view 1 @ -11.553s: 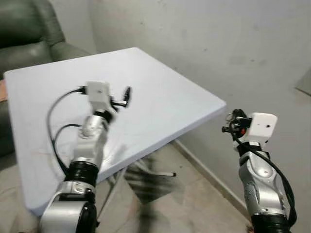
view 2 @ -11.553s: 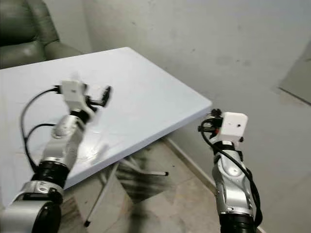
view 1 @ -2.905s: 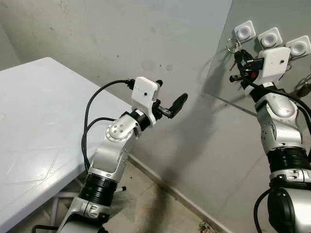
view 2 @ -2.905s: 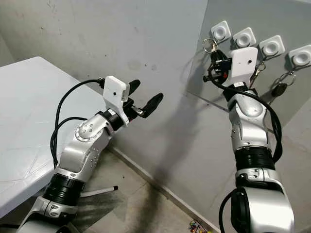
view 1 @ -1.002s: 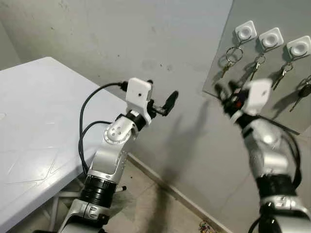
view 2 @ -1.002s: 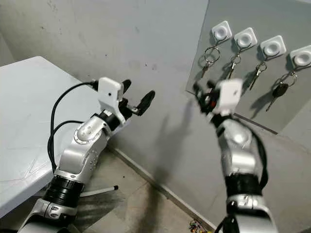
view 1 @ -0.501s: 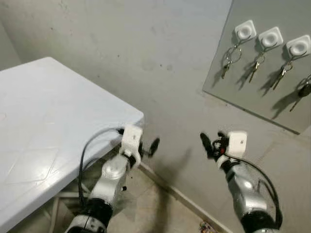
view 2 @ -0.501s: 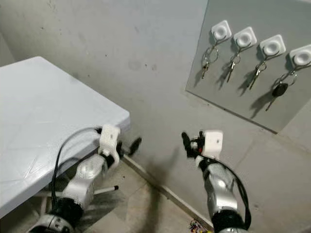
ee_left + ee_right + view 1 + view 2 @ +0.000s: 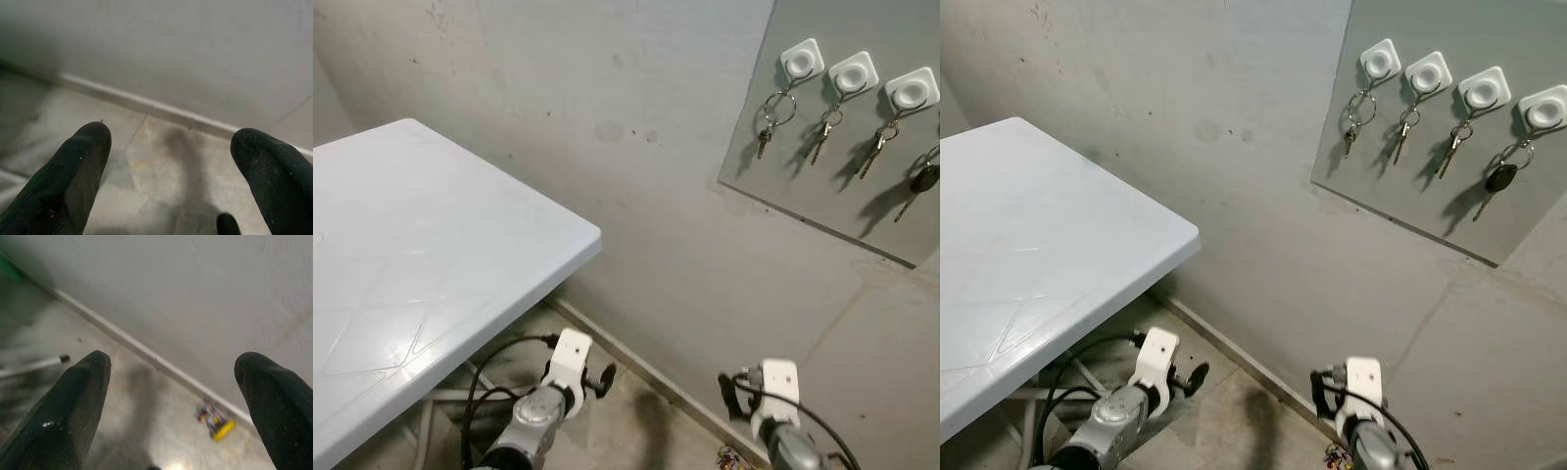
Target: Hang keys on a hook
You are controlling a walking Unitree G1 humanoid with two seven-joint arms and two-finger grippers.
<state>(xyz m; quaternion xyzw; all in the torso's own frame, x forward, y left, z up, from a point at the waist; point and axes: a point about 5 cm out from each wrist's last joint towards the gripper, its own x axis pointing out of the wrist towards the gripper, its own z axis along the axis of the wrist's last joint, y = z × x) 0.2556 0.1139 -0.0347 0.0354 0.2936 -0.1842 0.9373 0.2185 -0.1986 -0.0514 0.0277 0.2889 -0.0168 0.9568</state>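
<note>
A white folding table [image 9: 421, 264] stands to the left, its top bare and glossy, with one rounded corner [image 9: 592, 238] reaching out toward the wall. Under it a metal leg [image 9: 423, 431] shows against the floor. The wall [image 9: 607, 117] is rough grey plaster, marked with a few dark spots and scuffs. A pale skirting strip [image 9: 636, 367] runs along its base where it meets the mottled stone floor [image 9: 1234, 411]. Down on the floor, close to the skirting, lies a small colourful object [image 9: 215, 420] with a yellow part, too blurred to identify.
</note>
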